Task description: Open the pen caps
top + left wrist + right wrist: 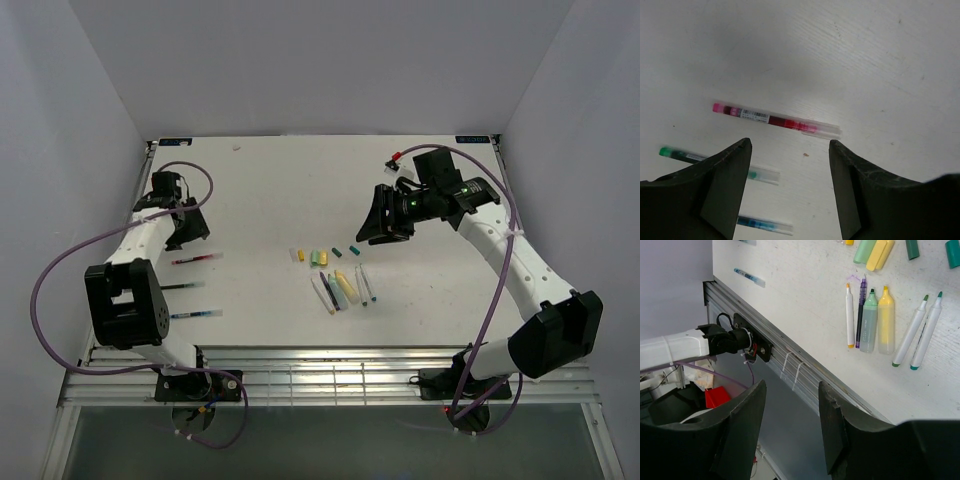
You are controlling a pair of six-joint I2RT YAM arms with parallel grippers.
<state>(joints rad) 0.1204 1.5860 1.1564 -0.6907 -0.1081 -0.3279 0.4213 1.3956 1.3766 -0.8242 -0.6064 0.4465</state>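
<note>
Left gripper (790, 145) spread empty near slim red pen (775, 120), right gripper (791, 387) parted, empty, stubby pale-green, yellow, teal plastic pen caps (865, 250) lying loose

Soft, even light falls from above on the flat white table (300, 180), so it looks bright. Shadows are pale grey. In the left wrist view the far left is dimmer, and the black left gripper (790, 147) looks blurry up close.
</note>
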